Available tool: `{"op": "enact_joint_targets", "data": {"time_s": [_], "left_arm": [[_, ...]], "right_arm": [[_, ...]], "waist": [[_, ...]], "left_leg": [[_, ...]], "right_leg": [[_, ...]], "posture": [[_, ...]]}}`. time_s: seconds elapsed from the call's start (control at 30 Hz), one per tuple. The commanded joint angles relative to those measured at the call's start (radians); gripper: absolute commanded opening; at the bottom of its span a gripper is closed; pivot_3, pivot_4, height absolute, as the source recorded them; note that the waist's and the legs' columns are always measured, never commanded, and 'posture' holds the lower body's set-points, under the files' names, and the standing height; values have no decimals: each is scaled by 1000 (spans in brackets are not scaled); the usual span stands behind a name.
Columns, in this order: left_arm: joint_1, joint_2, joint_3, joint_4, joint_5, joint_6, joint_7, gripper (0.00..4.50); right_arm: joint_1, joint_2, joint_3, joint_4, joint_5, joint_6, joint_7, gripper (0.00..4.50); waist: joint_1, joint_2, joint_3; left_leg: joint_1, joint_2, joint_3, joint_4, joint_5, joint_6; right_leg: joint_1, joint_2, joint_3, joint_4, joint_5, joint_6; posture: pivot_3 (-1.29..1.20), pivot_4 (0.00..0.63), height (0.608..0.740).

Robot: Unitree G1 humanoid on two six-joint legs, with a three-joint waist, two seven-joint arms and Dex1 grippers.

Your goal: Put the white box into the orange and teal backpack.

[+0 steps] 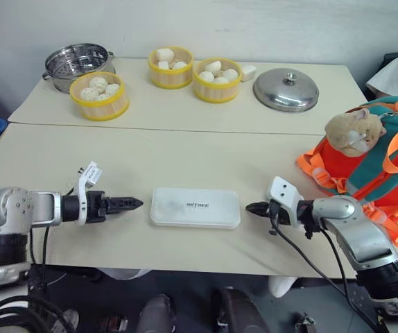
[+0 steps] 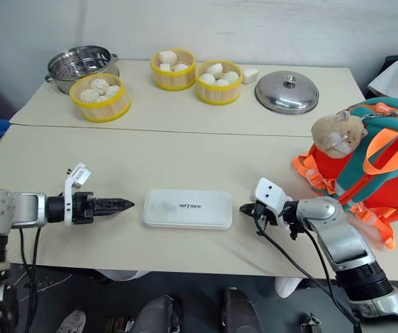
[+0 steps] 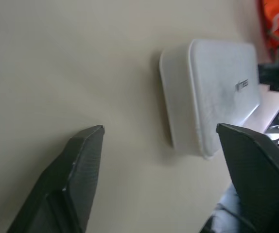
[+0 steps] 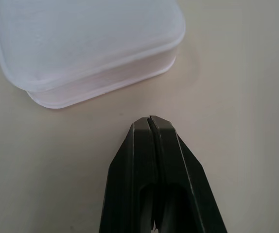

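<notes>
The white box [image 1: 195, 207] lies flat on the near table, close to its front edge, dark lettering up. My left gripper [image 1: 135, 203] hovers just left of the box's short end, pointing at it; in the left wrist view its fingers [image 3: 83, 160] stand wide apart, open and empty, with the box [image 3: 217, 92] ahead of them. My right gripper [image 1: 251, 207] is shut and empty, its tip [image 4: 149, 119] a short gap from the box's right end [image 4: 81, 43]. The orange and teal backpack [image 1: 393, 166] sits at the table's right edge, a tan plush hamster [image 1: 353, 132] on it.
On the far table stand three yellow-rimmed steamer baskets [image 1: 99, 95] of white buns, a metal steamer pot [image 1: 78, 64] and a metal lid [image 1: 286, 89]. The backpack's orange straps [image 1: 318, 173] trail toward my right arm. A seam [image 1: 171, 130] joins the two tables.
</notes>
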Motion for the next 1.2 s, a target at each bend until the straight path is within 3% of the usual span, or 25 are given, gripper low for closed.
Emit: {"op": "enact_joint_targets", "data": {"time_s": [0.03, 0.2, 0.33, 0.53, 0.77, 0.97, 1.13, 1.2], "left_arm": [[-36, -20, -48, 88, -37, 25, -2, 4476], [-125, -99, -87, 213, -11, 25, 45, 4476], [-141, -73, -266, 209, -37, 25, 2, 4476], [-208, -153, -262, 336, -52, 25, 27, 4476], [-246, -226, -264, 359, -139, 25, 53, 4476], [-222, -226, -250, 297, -195, 25, 79, 3047], [-146, -192, -183, 116, -215, 19, 43, 1751], [-74, -151, -214, -39, -194, -94, -30, 1733]], "right_arm": [[-14, -1, 28, 1, -16, -31, 14, 0], [-33, 10, 52, 10, -27, -45, 20, 0], [-46, 12, 65, 18, -27, -51, 21, 0], [-62, 39, 81, 27, -31, -63, 8, 0], [-46, 63, 85, 15, -33, -90, 21, 0], [-14, 63, 60, 5, -28, -108, 12, 0], [101, 51, -64, -21, 46, -159, 2, 0], [184, 46, -141, -65, 96, -160, -14, 167]], "waist": [[0, 0, 0], [6, 0, 0], [5, 0, -1], [6, 1, -1], [9, 1, -1], [6, 0, -1], [8, -1, -1], [6, 0, -1]], "left_leg": [[0, 0, 0, 0, 1, -1], [0, 0, 0, 2, 1, -3], [0, 0, -1, 6, 0, -4], [1, 0, -1, 9, -2, -2], [0, 0, -1, 10, -2, -2], [0, 0, -1, 10, -2, -2], [-1, 0, -2, 10, -2, -2], [-1, 0, -2, 10, -2, -3]], "right_leg": [[0, 0, 0, 0, 0, 0], [1, 0, 0, 0, 0, 0], [3, 0, 0, 1, 0, 0], [4, -1, 0, 1, 0, 0], [4, -1, 0, 1, 0, 1], [4, -1, 0, 1, 0, 1], [4, -1, -1, 1, 0, 1], [4, -1, -1, 0, 0, 1]], "posture": [[0, 150, 740], [0, 150, 740], [0, 150, 740], [0, 150, 740], [0, 150, 740], [0, 150, 740], [0, 150, 740], [0, 150, 740]]}}
